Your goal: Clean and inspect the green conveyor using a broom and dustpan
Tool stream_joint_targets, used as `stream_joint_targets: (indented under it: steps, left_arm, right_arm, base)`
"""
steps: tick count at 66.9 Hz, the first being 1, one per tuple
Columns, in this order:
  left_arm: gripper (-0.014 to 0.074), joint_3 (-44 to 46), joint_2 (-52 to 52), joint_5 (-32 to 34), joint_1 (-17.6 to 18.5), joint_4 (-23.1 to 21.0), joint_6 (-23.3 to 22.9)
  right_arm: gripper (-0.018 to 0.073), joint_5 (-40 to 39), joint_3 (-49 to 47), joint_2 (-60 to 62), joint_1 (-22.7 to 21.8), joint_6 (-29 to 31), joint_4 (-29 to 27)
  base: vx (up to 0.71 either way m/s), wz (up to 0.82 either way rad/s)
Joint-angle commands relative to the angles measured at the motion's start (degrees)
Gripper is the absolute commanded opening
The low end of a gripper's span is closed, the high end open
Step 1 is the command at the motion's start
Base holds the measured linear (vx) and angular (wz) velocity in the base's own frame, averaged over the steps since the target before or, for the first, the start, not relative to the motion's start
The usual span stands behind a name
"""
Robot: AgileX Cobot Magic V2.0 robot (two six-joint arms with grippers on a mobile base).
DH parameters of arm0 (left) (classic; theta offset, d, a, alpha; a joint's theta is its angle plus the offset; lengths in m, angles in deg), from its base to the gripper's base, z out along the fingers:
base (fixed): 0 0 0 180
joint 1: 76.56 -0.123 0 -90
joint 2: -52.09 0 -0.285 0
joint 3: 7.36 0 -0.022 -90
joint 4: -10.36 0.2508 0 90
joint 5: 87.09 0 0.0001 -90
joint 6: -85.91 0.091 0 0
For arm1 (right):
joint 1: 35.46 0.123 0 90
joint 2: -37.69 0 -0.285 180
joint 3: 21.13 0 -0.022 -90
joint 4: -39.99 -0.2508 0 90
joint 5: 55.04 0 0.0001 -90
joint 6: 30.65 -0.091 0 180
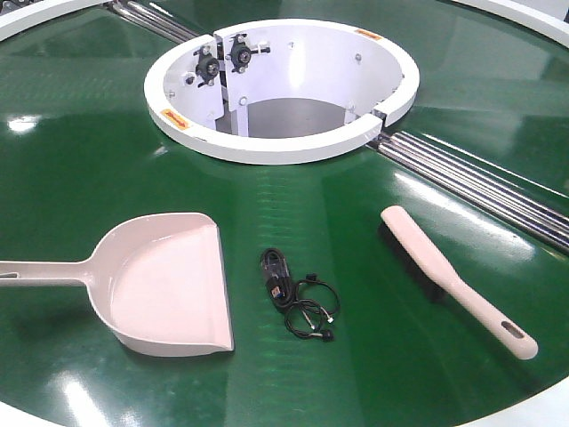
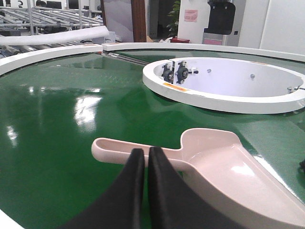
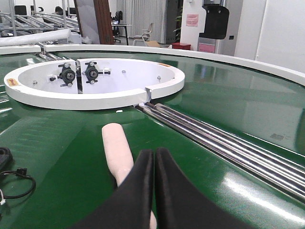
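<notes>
The green conveyor (image 1: 80,178) fills the front view, with its white ring hub (image 1: 284,142) and silver rails (image 1: 480,187). The dustpan (image 1: 164,280) lies at the left, handle pointing left. The broom (image 1: 453,280) lies at the right, bristles down, its slotted handle end nearest. Neither gripper shows in the front view. My left gripper (image 2: 146,153) is shut and empty, above the dustpan handle (image 2: 114,149). My right gripper (image 3: 154,155) is shut and empty, above the broom (image 3: 116,150).
A black cable bundle with a small plug (image 1: 298,298) lies on the belt between dustpan and broom; it also shows in the right wrist view (image 3: 12,183). The belt's white outer rim (image 1: 533,414) runs close at the near right. Roller racks and shop floor lie beyond.
</notes>
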Motion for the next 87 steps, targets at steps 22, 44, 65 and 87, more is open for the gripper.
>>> stream_joint_targets:
  steps: [22, 44, 65, 87]
  left_arm:
    - [-0.0006, -0.5, 0.81, 4.16, 0.28, -0.23, -0.63]
    - [-0.0006, -0.5, 0.81, 4.16, 0.28, -0.23, -0.63]
    - [-0.0006, -0.5, 0.81, 4.16, 0.28, -0.23, -0.63]
    - [-0.0006, 10.85, -0.03, 5.96, 0.28, 0.3, -0.07]
  right_arm:
    - [-0.0008, -4.47, 0.21, 0.59, -0.2, 0.0, 0.04]
    - [-0.0008, -4.47, 0.21, 0.59, -0.2, 0.0, 0.04]
    - [-0.0008, -4.47, 0.21, 0.59, -0.2, 0.0, 0.04]
    - [-0.0008, -4.47, 0.21, 0.59, -0.2, 0.0, 0.04]
  base:
    - [0.0, 0.0]
    - [0.0, 0.0]
    - [0.0, 0.0]
    - [0.0, 0.0]
